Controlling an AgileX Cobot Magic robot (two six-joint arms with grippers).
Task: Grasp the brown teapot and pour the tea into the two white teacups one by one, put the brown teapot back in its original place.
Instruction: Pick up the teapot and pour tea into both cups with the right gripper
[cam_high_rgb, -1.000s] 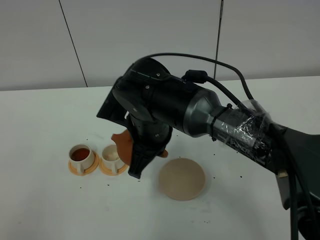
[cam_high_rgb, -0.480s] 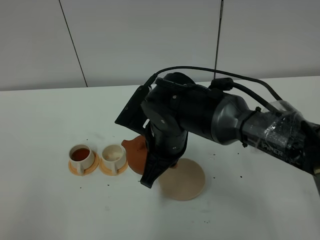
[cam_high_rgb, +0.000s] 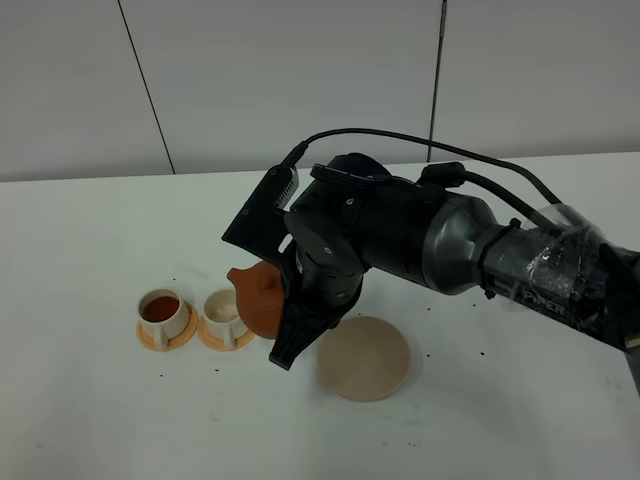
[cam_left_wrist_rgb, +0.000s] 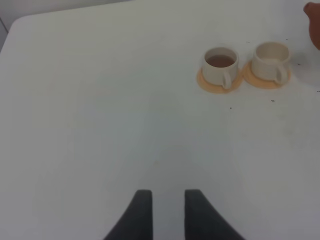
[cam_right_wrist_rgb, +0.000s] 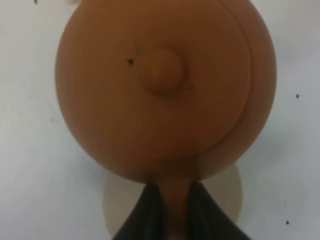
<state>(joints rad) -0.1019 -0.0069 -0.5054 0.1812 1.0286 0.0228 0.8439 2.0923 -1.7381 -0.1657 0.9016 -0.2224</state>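
My right gripper (cam_right_wrist_rgb: 174, 212), short of the beige coaster (cam_high_rgb: 365, 358), has brought the brown teapot (cam_high_rgb: 258, 300), pinched by its handle, up to the nearer teacup (cam_high_rgb: 224, 312), pale inside, the farther teacup (cam_high_rgb: 162, 312) dark with tea, so pour 2 looks yet to start.

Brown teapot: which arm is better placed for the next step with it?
Right. The right gripper is shut on the handle of the brown teapot, holding it between the white teacups and the tan coaster. The left gripper hangs open and empty, away from them.
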